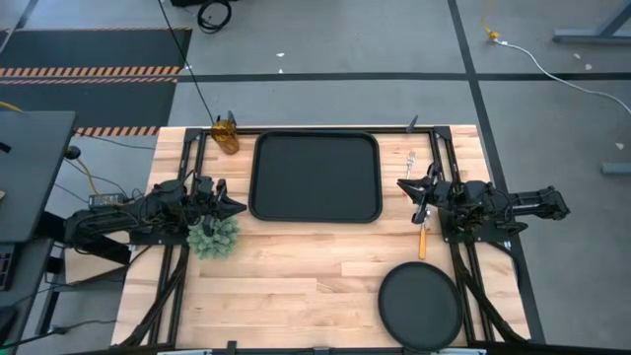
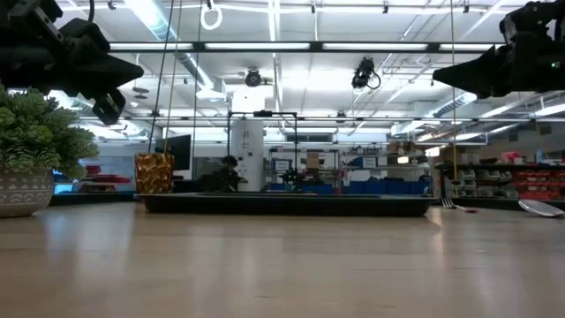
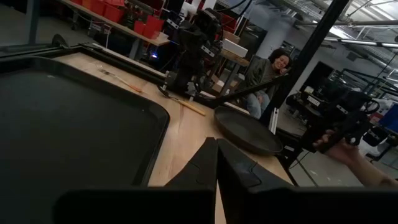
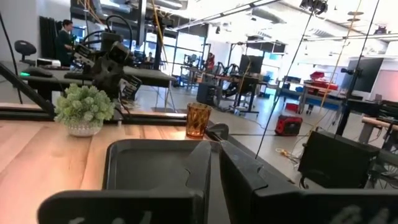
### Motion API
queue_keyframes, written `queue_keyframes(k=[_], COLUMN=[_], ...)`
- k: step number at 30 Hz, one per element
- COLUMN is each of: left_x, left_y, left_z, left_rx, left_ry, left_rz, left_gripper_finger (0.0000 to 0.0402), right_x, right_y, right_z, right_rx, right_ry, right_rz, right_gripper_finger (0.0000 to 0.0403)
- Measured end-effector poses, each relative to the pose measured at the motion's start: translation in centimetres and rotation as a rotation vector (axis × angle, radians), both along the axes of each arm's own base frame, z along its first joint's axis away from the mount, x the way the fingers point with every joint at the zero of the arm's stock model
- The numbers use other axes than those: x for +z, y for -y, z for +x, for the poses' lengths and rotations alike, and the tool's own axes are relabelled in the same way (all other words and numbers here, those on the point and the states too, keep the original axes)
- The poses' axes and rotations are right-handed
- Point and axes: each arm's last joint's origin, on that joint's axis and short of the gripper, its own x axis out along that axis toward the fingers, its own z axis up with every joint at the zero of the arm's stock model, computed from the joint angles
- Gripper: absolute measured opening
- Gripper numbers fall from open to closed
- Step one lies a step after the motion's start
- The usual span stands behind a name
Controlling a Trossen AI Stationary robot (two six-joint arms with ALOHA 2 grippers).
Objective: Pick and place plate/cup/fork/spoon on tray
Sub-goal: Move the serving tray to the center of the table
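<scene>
Black rectangular tray (image 1: 316,177) sits upper centre of the high view on the light wood table (image 1: 296,286), nothing on it. Round plate (image 1: 421,306) is at the lower right, well apart from the tray, near the table's front edge. Amber cup (image 1: 227,133) stands at the upper left, just off the tray's left corner. Fork (image 1: 423,233) with orange handle lies right of the tray, partly under the right arm, tines toward the top of the frame. Spoon (image 2: 540,208) shows at the far right edge of the low view, flat on the table; its orange handle can be made out in the high view, right of the tray.

Left gripper (image 1: 235,207) hovers just left of the tray, above the green potted plant (image 1: 214,237), 2 fingers pressed together, holding nothing. Right gripper (image 1: 402,184) hovers just right of the tray, over the fork area, fingers also closed together and empty. In the low view both grippers hang in the upper corners, clear of the table.

A seated person (image 3: 267,78) shows beyond the table in the left wrist view.
</scene>
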Motion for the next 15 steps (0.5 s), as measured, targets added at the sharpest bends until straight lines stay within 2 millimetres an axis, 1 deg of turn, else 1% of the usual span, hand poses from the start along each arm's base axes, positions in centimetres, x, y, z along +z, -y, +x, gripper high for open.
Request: queue_keyframes(k=[2,4,11,15], left_x=[0.0,0.0,0.0,0.0], left_y=[0.0,0.0,0.0,0.0], left_z=[0.0,0.0,0.0,0.0], left_rx=[0.0,0.0,0.0,0.0], left_ry=[0.0,0.001,0.0,0.0], left_rz=[0.0,0.0,0.0,0.0], left_gripper_finger=[0.0011,0.0011,0.0011,0.0011], right_x=[0.1,0.7,2.4,2.7], right_y=[0.0,0.0,0.0,0.0], right_z=[0.0,-0.1,-0.7,-0.8], right_rx=[0.0,0.007,0.11,0.145], right_ry=[0.017,0.092,0.416,0.491], right_rz=[0.002,0.037,0.401,0.493], right_gripper_finger=[0.0039,0.004,0.004,0.004])
